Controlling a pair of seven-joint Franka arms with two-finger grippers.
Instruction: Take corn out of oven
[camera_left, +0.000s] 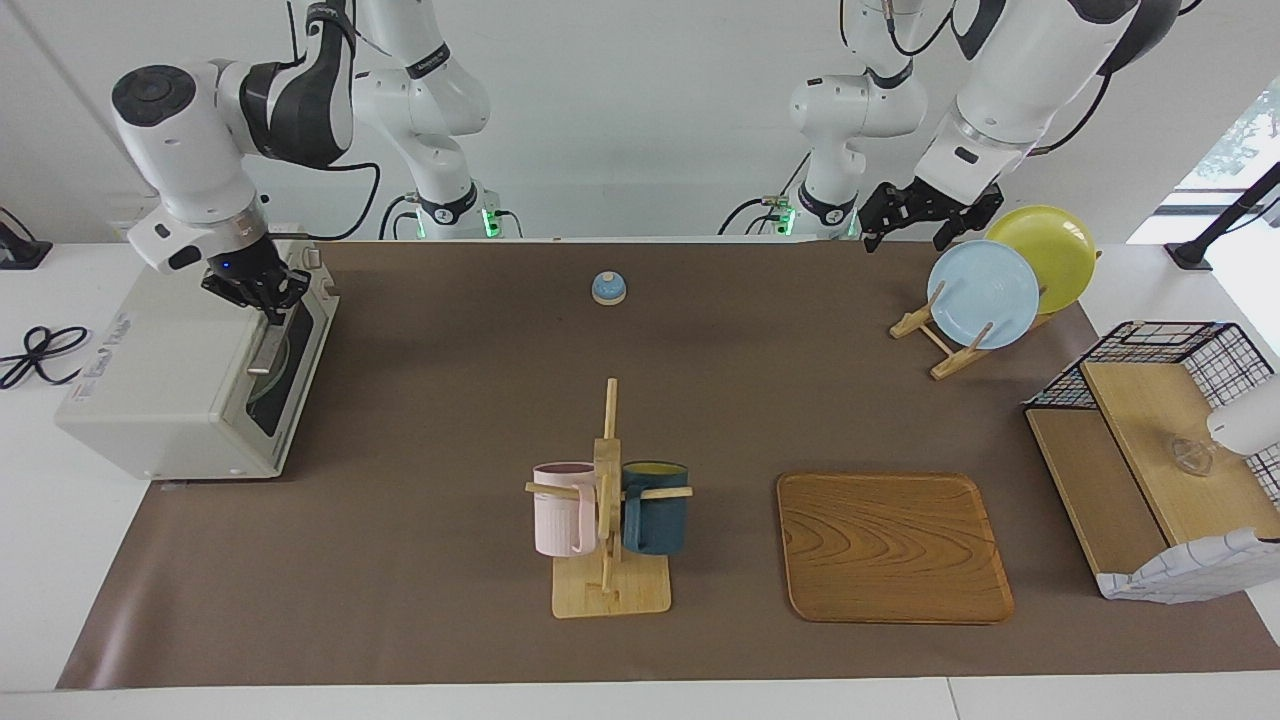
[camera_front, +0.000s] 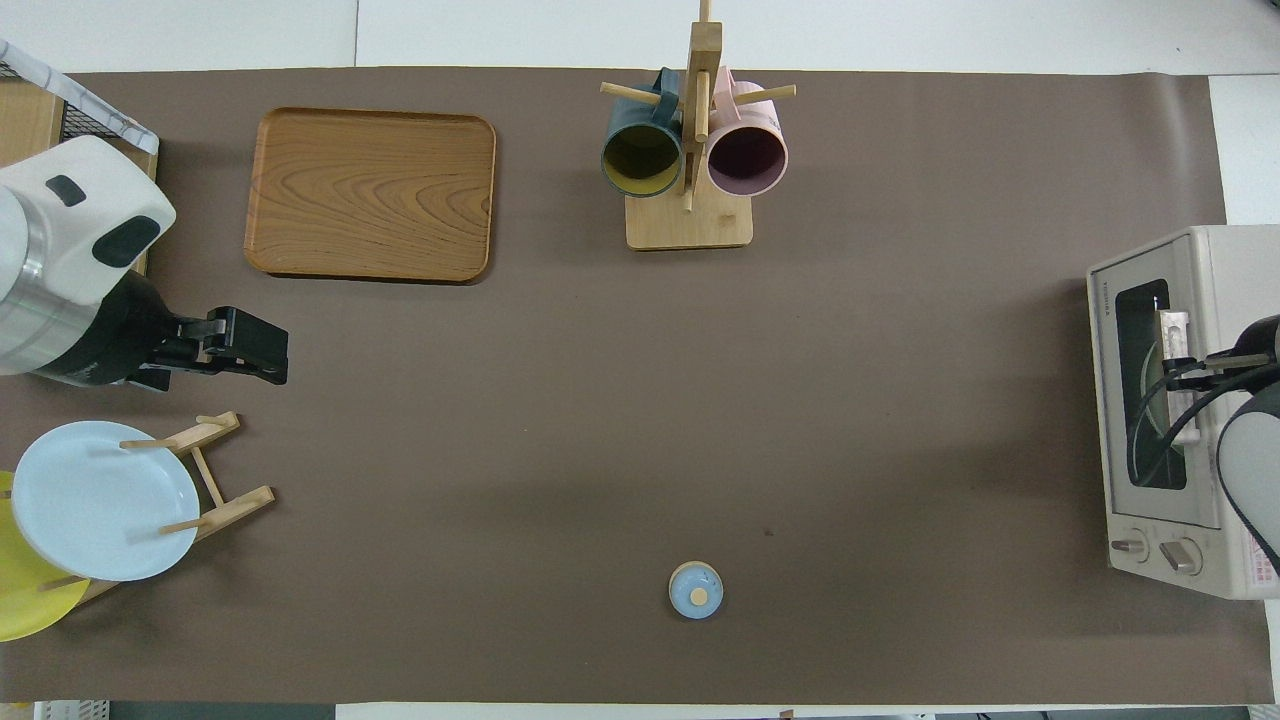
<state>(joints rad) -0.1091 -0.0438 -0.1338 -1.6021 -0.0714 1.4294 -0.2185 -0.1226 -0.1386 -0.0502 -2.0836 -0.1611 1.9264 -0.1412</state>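
Observation:
The cream-white oven stands at the right arm's end of the table, and its dark glass door looks closed. It also shows in the overhead view. My right gripper is at the metal bar handle at the top of the door; in the overhead view the right gripper lies across the handle. The corn is hidden; something round and pale shows dimly through the glass. My left gripper is open and empty and waits in the air beside the plate rack.
A blue plate and a yellow plate stand in a wooden rack. A wooden tray, a mug tree with a pink mug and a dark blue mug, a small blue bell and a wire basket shelf are on the table.

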